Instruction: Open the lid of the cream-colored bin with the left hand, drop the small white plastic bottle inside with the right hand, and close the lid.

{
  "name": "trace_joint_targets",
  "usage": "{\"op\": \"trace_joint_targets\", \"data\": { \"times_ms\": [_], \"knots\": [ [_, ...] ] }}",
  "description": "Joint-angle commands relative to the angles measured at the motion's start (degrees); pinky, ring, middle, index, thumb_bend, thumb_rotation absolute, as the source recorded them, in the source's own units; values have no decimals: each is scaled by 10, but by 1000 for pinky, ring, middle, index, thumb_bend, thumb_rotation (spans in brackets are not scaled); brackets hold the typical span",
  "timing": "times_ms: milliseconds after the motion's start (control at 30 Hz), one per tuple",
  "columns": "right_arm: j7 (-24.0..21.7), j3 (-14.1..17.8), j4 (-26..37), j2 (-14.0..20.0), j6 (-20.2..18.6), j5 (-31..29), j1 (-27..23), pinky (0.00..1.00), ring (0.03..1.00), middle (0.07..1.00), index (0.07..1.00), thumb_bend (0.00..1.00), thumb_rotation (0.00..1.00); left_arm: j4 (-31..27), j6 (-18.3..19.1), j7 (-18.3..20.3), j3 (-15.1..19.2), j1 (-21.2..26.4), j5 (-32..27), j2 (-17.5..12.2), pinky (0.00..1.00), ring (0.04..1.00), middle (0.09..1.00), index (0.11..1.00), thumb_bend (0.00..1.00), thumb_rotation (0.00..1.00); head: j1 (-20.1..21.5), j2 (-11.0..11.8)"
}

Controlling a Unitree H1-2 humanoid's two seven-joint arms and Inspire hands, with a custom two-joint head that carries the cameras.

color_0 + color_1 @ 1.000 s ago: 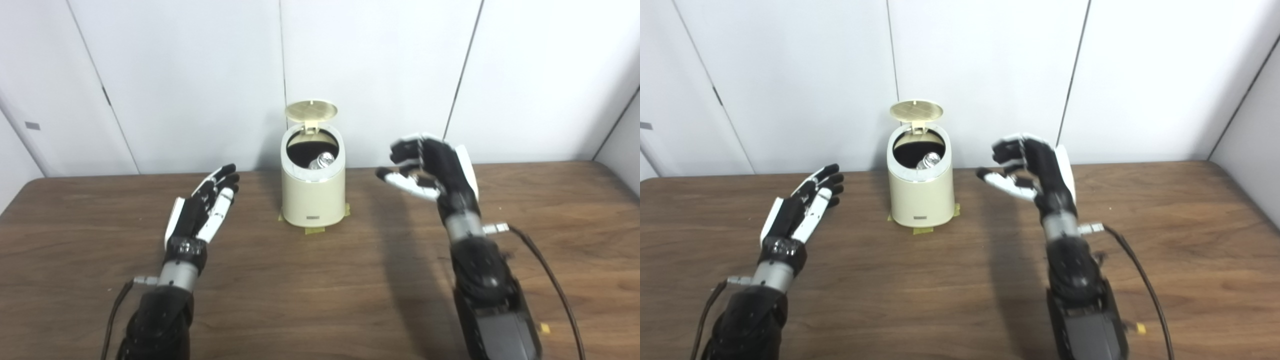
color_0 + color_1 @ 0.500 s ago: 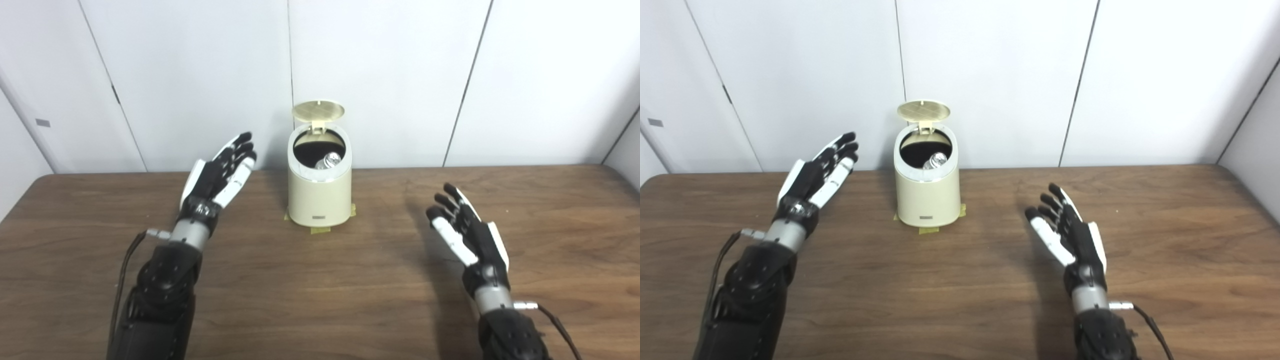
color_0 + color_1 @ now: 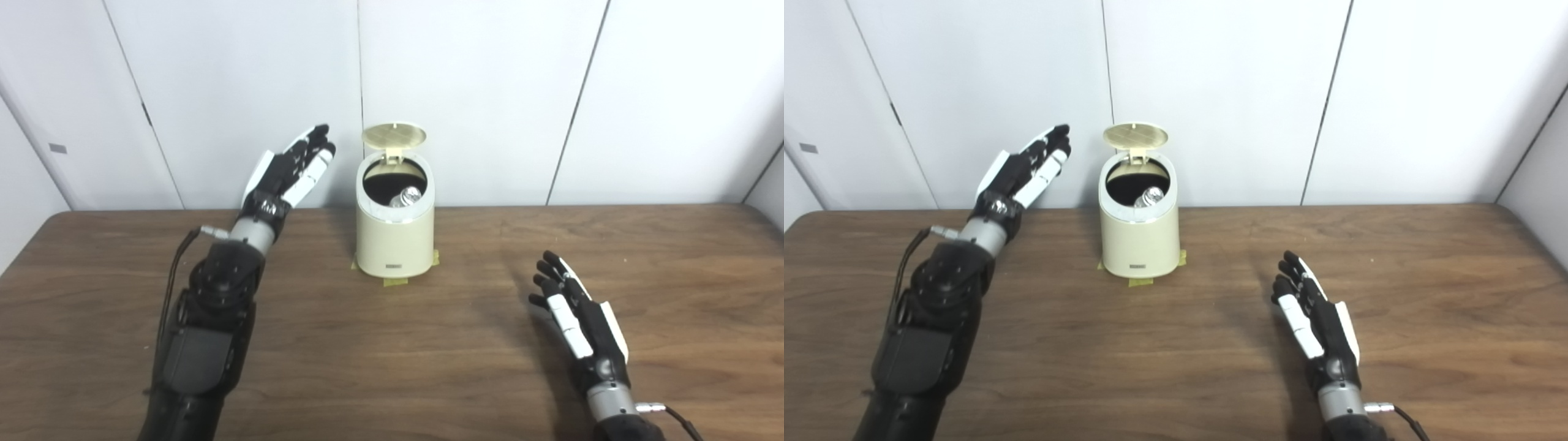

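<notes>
The cream-colored bin (image 3: 395, 242) stands near the table's back edge with its round lid (image 3: 394, 134) tipped up and back. Inside the dark opening lies the small white plastic bottle (image 3: 406, 197). My left hand (image 3: 289, 173) is raised, open, fingers stretched toward the lid's left side, a short gap away from it. My right hand (image 3: 579, 318) is open and empty, low over the table at the front right, well away from the bin.
The bin sits on bits of yellow tape (image 3: 395, 282) on the brown wooden table (image 3: 392, 367). White wall panels (image 3: 490, 92) rise just behind it. Cables trail from both wrists.
My left hand rose and moved right toward the raised lid. My right hand opened, dropped from beside the bin and pulled back to the front right. The camera has shifted slightly.
</notes>
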State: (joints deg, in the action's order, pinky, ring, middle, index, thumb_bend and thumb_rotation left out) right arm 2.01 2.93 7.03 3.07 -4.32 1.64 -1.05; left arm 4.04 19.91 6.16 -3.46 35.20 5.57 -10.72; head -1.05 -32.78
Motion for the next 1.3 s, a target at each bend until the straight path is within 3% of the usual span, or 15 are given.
{"op": "trace_joint_targets", "data": {
  "times_ms": [0, 300, 467, 700, 900, 1100, 1267],
  "knots": [
    [0, 1, 11, 0, 30, -2, -11, 781, 886, 911, 921, 541, 810, 2, -27, 1, -2, 48, 9, -9, 912, 925, 932, 955, 404, 736, 0, 0],
    [10, -20, 9, -11, 23, 31, -5, 721, 845, 876, 902, 492, 852, 39, -38, 14, -19, 90, 30, -13, 909, 911, 918, 934, 428, 771, -1, 5],
    [13, -24, 3, -25, 21, 29, -5, 758, 856, 875, 919, 472, 836, 55, -45, 19, -34, 111, 44, -18, 887, 905, 900, 926, 399, 785, 2, 5],
    [18, -31, -5, -29, 26, 46, -4, 735, 848, 871, 927, 444, 872, 63, -30, 33, -74, 132, 96, -29, 903, 921, 881, 893, 356, 862, 1, 5],
    [25, -36, -19, -23, 24, 67, -7, 728, 845, 868, 944, 458, 906, 61, -51, 41, -114, 136, 151, -46, 881, 915, 895, 876, 407, 820, 3, 8],
    [24, -40, -32, -20, 23, 76, -11, 730, 851, 867, 947, 478, 934, 57, -78, 48, -128, 130, 175, -55, 855, 878, 863, 820, 352, 787, 5, 9],
    [22, -44, -37, -17, 17, 81, -14, 724, 852, 869, 957, 458, 954, 45, -83, 60, -143, 124, 204, -67, 821, 849, 826, 815, 385, 836, 6, 9]
  ]
}}
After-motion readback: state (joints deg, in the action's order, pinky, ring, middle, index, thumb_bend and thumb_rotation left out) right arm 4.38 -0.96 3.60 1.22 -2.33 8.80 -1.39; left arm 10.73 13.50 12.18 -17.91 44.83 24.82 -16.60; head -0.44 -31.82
